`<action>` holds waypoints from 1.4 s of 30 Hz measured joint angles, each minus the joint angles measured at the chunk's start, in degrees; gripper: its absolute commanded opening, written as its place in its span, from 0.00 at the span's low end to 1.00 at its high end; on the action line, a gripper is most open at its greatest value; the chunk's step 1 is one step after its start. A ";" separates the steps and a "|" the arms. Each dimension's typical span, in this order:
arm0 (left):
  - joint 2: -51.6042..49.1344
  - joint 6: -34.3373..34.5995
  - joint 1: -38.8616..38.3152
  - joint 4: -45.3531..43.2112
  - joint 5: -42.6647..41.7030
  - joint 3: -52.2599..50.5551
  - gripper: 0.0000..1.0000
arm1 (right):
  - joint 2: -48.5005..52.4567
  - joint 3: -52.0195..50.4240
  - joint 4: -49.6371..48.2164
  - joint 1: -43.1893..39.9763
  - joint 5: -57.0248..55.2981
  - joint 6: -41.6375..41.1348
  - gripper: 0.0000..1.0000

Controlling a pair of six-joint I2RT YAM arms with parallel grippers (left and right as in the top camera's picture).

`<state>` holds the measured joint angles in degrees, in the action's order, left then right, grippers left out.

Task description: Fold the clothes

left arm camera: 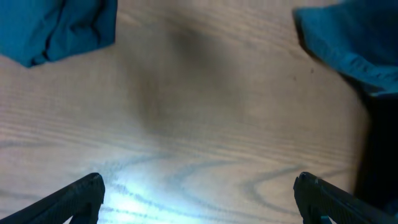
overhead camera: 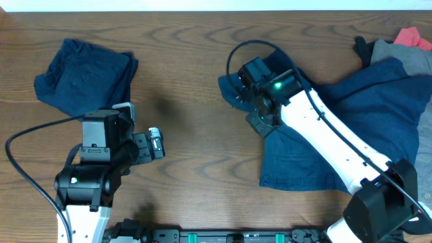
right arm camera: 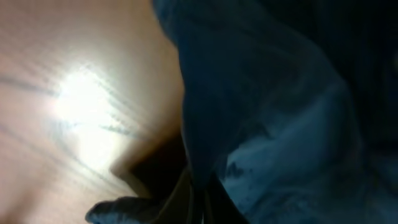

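At the far left of the wooden table (overhead camera: 196, 61) a folded navy piece (overhead camera: 84, 74) lies bunched but tidy. Just near of it the left gripper (left arm camera: 199, 193) hangs over bare wood, its fingers (left arm camera: 81, 196) spread about as wide as they go and holding nothing. Right of centre, the right gripper (right arm camera: 196, 199) sits at the left edge of a spread navy garment (overhead camera: 351, 128), which is held up off the table there and reaches to the right side of the table. The fingers look nearly closed with a pinch of that edge between them, though the wrist view is dark and too close to be sure. At the far right corner, grey (overhead camera: 405, 54), red (overhead camera: 413, 37) and black (overhead camera: 363, 47) pieces lie heaped together, partly under the navy cloth. The fabric looks light, limp and thin. It will likely sag and crease rather than hold a line, so it is best taken at a hem or corner, ideally two corners at once.
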<state>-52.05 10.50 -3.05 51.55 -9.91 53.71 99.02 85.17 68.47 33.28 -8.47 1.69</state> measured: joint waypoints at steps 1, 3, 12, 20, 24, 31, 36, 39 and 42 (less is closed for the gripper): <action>0.00 0.00 0.00 -0.90 0.00 0.00 0.98 | -0.70 0.00 -0.44 -0.04 -0.31 -1.42 0.58; 0.00 0.00 0.00 -3.19 0.00 0.00 0.98 | -3.04 0.04 -1.29 -0.07 -0.33 -3.19 0.67; -3.30 3.10 0.00 -20.59 -2.51 0.28 0.98 | -12.44 0.79 1.92 -0.11 1.14 -7.63 0.84; -20.09 4.57 -1.88 -27.17 -11.50 0.39 0.98 | -16.00 0.81 4.48 -5.73 -0.98 -18.43 0.99; -29.07 4.90 -3.93 -32.30 -15.80 0.39 0.98 | -18.60 0.87 6.82 -9.70 -1.60 -21.55 0.99; -39.56 9.99 -9.92 -30.51 -24.11 0.39 0.98 | -20.02 0.94 10.93 -16.52 -1.66 -23.45 0.99; -41.11 15.30 -16.52 -27.36 -28.79 0.39 0.98 | -20.02 0.94 11.58 -21.24 -1.95 -23.85 0.99; -41.22 17.68 -20.85 -27.89 -26.80 0.39 0.98 | -20.02 0.94 11.67 -22.43 -1.97 -23.87 0.99; -41.70 19.52 -24.35 -29.46 -24.22 0.37 0.98 | -20.02 0.94 12.20 -22.84 -1.95 -23.87 0.99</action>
<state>-93.76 30.02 -27.40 22.09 -34.13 54.08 79.00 86.11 80.66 10.44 -10.41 -22.17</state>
